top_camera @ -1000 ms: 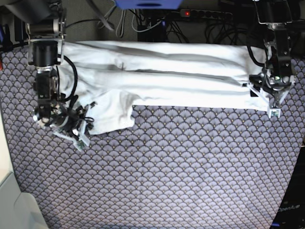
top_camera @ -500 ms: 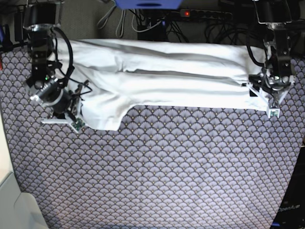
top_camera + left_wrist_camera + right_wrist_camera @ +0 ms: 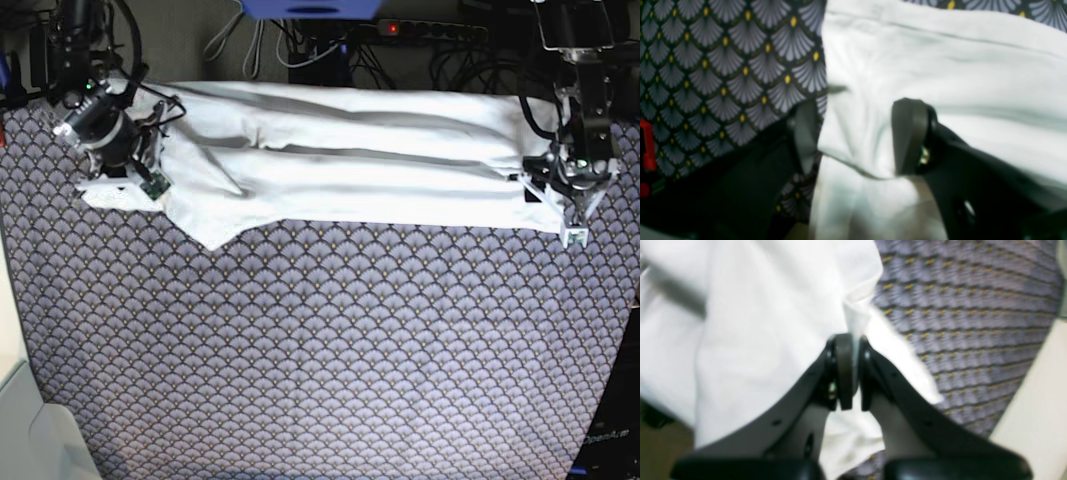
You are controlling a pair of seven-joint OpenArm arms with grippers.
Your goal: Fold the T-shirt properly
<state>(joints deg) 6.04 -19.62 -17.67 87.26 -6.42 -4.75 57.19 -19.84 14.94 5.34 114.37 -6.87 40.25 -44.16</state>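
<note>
The white T-shirt (image 3: 380, 160) lies as a long folded band across the far part of the table. My right gripper (image 3: 125, 188) at its left end is shut on a pinch of the cloth; the right wrist view shows the gripper (image 3: 852, 341) with white T-shirt (image 3: 773, 323) cloth squeezed between the pads. My left gripper (image 3: 572, 222) rests at the band's right end. In the left wrist view this gripper (image 3: 857, 136) stands open, its fingers (image 3: 910, 136) wide apart with the T-shirt (image 3: 940, 66) edge lying loose between them.
A scallop-patterned cloth (image 3: 340, 350) covers the table. Behind the shirt lie cables and a power strip (image 3: 430, 30) with a red light, plus a blue object (image 3: 310, 8). A pale table edge (image 3: 20, 420) shows at the front left.
My right gripper has carried its pinch of cloth from the front left up and back toward the far left corner, drawing the sleeve area out flatter. The left arm has stayed still.
</note>
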